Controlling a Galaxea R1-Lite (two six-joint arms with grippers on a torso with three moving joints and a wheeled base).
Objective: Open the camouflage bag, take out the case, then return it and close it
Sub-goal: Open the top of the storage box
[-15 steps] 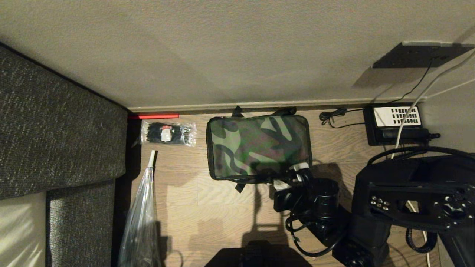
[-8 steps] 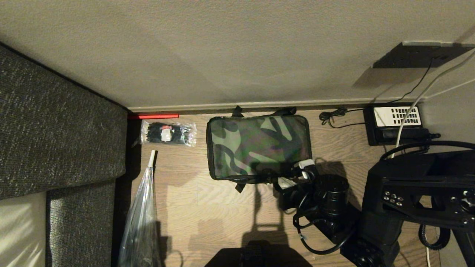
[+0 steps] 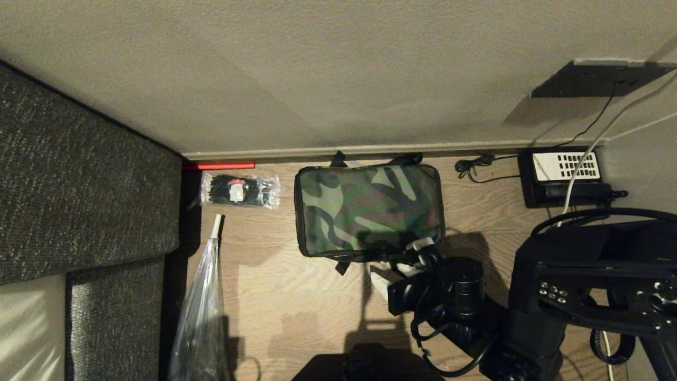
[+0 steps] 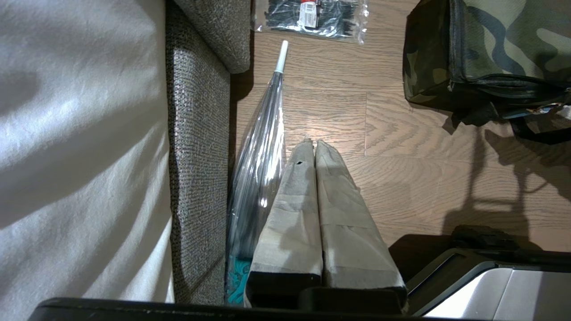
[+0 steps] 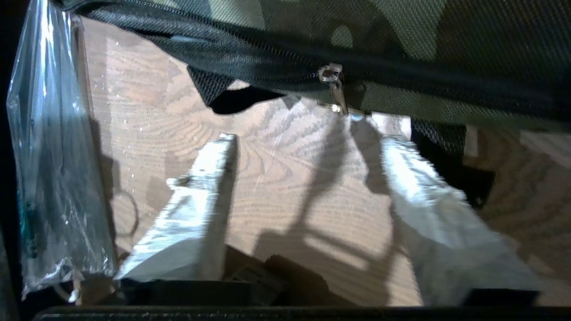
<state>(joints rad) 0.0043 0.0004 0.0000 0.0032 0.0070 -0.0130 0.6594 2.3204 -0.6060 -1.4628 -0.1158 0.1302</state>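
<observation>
The bag (image 3: 368,210) is found on the wood floor (image 3: 296,286) close against the wall, lid shut and camouflage face up; the case is not seen and is judged to be inside. The bag's long axis is laid along the wall, across the robot's front, with strap ends pointed at the wall. The right gripper (image 3: 399,264) is held low at the bag's near edge, toward the robot's right, its fingers (image 5: 196,214) spread apart with nothing between them. In the right wrist view a zip pull (image 5: 332,80) is seen hanging from the black zip band, just beyond the fingertips and between them. The step in hand is judged to be taking that pull. It is advised that the fingers be advanced squarely onto the tab, closed on the tab alone and not on the strap or fabric, and that the pull be drawn along the zip line, parallel to the bag's edge, so the soft bag is not dragged. The left gripper (image 4: 312,147) is parked apart near the plastic sleeve (image 4: 263,151), fingers pressed together
</observation>
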